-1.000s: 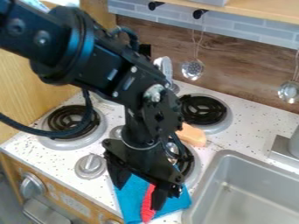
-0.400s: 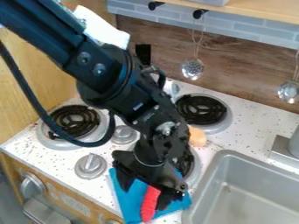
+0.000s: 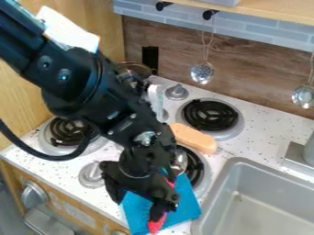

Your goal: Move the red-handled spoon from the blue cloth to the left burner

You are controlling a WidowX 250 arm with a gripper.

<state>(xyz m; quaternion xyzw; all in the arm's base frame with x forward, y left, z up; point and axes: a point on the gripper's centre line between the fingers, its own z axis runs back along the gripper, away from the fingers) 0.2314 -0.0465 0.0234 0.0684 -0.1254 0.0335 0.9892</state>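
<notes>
Just beside blue cloth (image 3: 189,198): sink (image 3: 212,192).

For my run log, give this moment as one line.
gripper open, over blue cloth | red item on cloth, partly hidden | sink beside cloth

Glossy black arm segments with silver screws and black cable.

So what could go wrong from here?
The gripper hangs open with one finger over the red object, so closing might nudge it rather than grip it. The blue cloth underneath could drag or bunch up. Both lie near the counter's front edge, so a shove might send them over.
</notes>
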